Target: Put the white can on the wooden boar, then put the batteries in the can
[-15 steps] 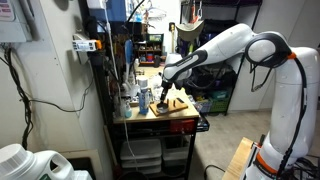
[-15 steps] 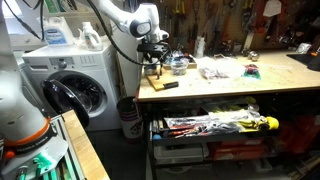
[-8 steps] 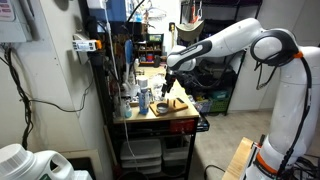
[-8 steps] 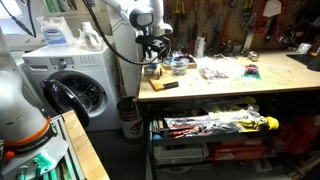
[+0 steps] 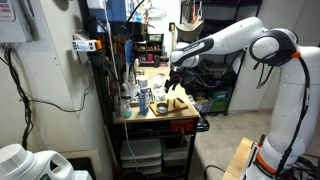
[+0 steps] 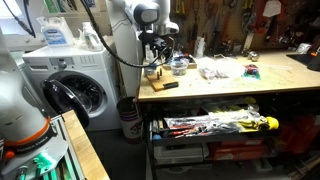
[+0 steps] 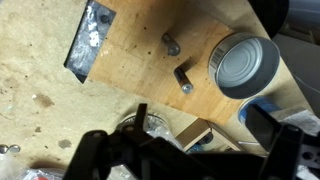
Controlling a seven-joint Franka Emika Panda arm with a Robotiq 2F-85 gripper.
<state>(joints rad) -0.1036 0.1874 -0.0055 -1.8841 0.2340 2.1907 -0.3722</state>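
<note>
In the wrist view the white can (image 7: 247, 65) stands upright on the wooden board (image 7: 140, 55), near its right end, with its open top showing. Two small batteries (image 7: 170, 43) (image 7: 183, 78) stand on the board just left of the can. My gripper (image 7: 190, 150) hangs above the board's near edge, its dark fingers spread wide with nothing between them. In both exterior views the gripper (image 5: 175, 82) (image 6: 160, 55) is raised over the end of the workbench, clear of the board (image 5: 166, 109). The batteries are too small to make out there.
A grey metal piece (image 7: 90, 40) lies on the board's left end. A small wooden block (image 7: 197, 133) and a round jar (image 7: 140, 125) sit below the gripper. Bottles (image 5: 135, 95) crowd the bench edge. A washing machine (image 6: 70, 85) stands beside the bench (image 6: 240, 85).
The gripper has lifted from low over the board to well above it and drifted slightly sideways. The can stays on the board.
</note>
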